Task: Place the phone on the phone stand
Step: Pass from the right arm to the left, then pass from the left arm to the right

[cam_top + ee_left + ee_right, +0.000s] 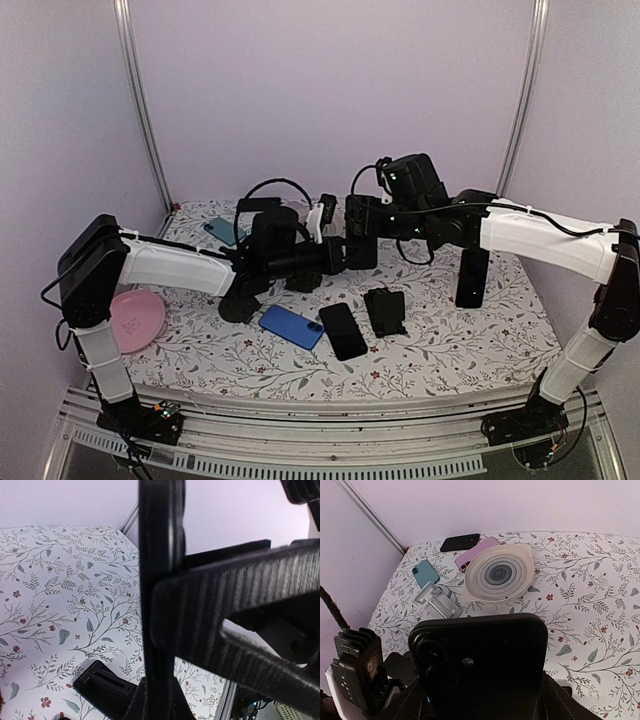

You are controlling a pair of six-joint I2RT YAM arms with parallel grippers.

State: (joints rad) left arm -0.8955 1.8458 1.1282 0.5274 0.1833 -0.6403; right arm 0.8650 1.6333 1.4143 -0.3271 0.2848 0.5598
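Roughly upright: phone (485,665), camera end up.

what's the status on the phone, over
Left gripper shut on black phone, held aloft. Right gripper around it, grip unclear. Silver stand empty, plate close beside it.

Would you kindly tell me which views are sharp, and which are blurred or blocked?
Left wrist: the black phone looms close, slightly soft, the floral cloth behind is sharp. Right wrist: crisp, though the phone blocks the lower half. Top external: even light, faint shadows, no harsh glare.
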